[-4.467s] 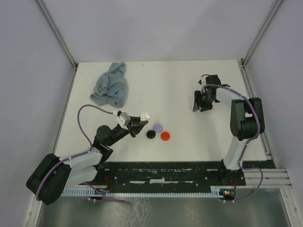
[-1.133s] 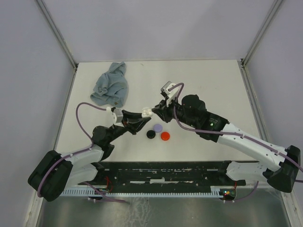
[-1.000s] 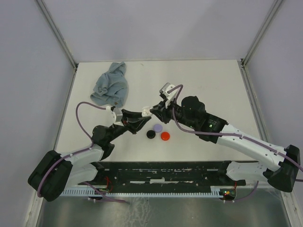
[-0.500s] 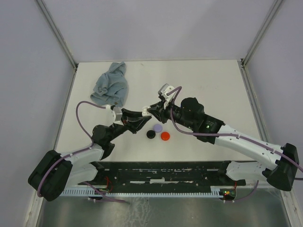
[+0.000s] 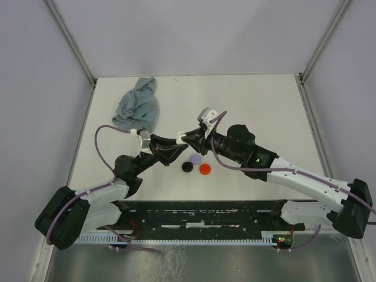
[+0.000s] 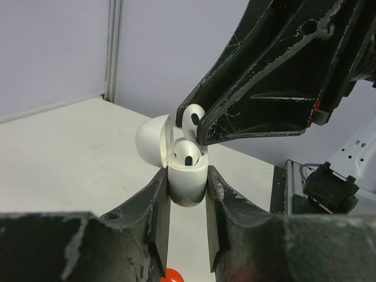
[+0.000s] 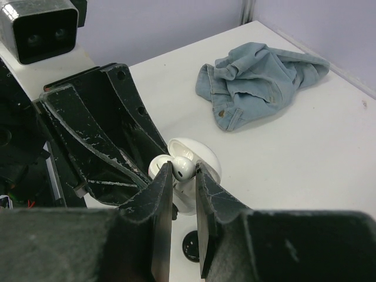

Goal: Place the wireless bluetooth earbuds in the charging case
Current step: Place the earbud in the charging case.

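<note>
White table (image 5: 247,111) between pale lavender walls, with the two arms meeting above its middle. One white earbud (image 7: 182,168) is pinched between the closed-in fingers of the right gripper (image 7: 183,170), with only its rounded head showing, and it hangs just over the open charging case (image 6: 188,187). A second earbud (image 6: 187,157) sits in its well, and the lid (image 6: 151,141) is flipped back. The left gripper (image 6: 187,174) has its jaws clamped on the sides of the case body, below the rim, holding it clear of the table.

The earbud looks very light, hard and glossy, so I judge it apt to twist or squirt out of a pinch. A gentle hold across its narrow part should suit it. The case is a smooth, rigid shell whose hinge is probably the weak spot, so the body is the place to grip, not the lid.

Below them lie three small discs, lavender (image 5: 196,158), black (image 5: 187,167) and red (image 5: 205,169), close together. A crumpled denim cloth (image 5: 140,106) lies well apart at the far left
</note>
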### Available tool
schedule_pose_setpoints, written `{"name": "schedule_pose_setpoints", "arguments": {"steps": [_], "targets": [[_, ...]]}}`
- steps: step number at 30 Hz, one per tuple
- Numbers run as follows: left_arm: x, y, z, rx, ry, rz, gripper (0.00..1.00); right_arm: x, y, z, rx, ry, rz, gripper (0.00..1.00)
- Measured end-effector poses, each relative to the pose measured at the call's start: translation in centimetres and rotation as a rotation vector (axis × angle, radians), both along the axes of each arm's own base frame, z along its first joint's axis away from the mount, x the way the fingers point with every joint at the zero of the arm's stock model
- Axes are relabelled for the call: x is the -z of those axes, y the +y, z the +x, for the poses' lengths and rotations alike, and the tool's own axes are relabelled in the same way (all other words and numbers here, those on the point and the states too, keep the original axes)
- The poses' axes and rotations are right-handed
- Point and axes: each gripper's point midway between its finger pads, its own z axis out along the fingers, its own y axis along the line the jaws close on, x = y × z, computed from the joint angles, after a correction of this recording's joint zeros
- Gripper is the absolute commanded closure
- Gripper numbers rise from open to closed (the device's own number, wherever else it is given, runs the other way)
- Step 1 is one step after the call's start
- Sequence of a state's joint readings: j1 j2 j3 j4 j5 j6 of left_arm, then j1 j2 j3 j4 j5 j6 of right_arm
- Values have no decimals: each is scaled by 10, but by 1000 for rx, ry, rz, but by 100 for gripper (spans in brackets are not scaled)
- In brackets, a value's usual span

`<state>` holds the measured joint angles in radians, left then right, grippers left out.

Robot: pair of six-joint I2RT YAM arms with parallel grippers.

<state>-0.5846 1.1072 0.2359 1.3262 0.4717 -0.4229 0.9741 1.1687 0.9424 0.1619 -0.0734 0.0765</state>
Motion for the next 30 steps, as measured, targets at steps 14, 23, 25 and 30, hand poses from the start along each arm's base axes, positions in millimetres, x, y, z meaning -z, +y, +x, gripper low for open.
{"name": "schedule_pose_setpoints", "arguments": {"steps": [14, 23, 25, 30], "targets": [[-1, 0, -1, 15, 36, -19, 97, 3, -3, -8, -35, -36, 17, 68], [-1, -1, -2, 17, 32, -18, 97, 9, -3, -12, -50, -24, -7, 47], [0, -1, -2, 17, 35, -16, 97, 10, -5, -12, -47, -19, -12, 43], [1, -1, -1, 10, 22, -6, 97, 11, -9, -9, -15, -1, -30, 38]]}}
